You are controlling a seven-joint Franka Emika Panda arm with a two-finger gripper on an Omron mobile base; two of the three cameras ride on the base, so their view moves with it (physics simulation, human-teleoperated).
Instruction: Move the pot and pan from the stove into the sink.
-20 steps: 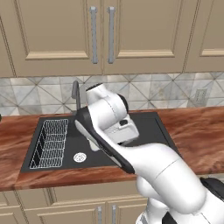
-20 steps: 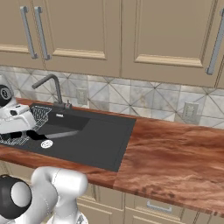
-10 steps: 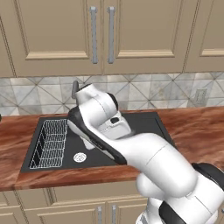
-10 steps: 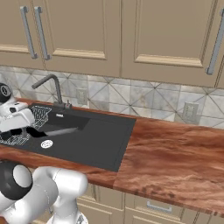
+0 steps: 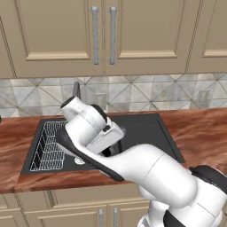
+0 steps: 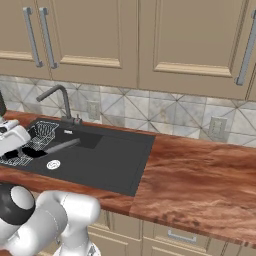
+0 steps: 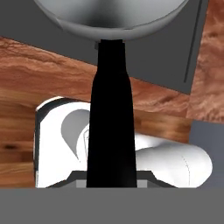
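Observation:
The pan shows in the hand view as a shallow silver bowl at the top, over the dark floor of the sink. Its straight black handle runs down the middle of that view into my gripper, which is shut on it. From the left base view, my hand hangs low over the left half of the black sink, beside the white wire rack. My hand also sits at the far left of the right base view. The pot and the stove are out of view.
A grey faucet rises behind the basin, and a round drain lies in its floor. Reddish wood counter runs to the right of the sink. Beige cabinets hang above the tiled backsplash.
My arm has swung left and lower over the sink, still carrying the pan by its handle. The grip has stayed shut.

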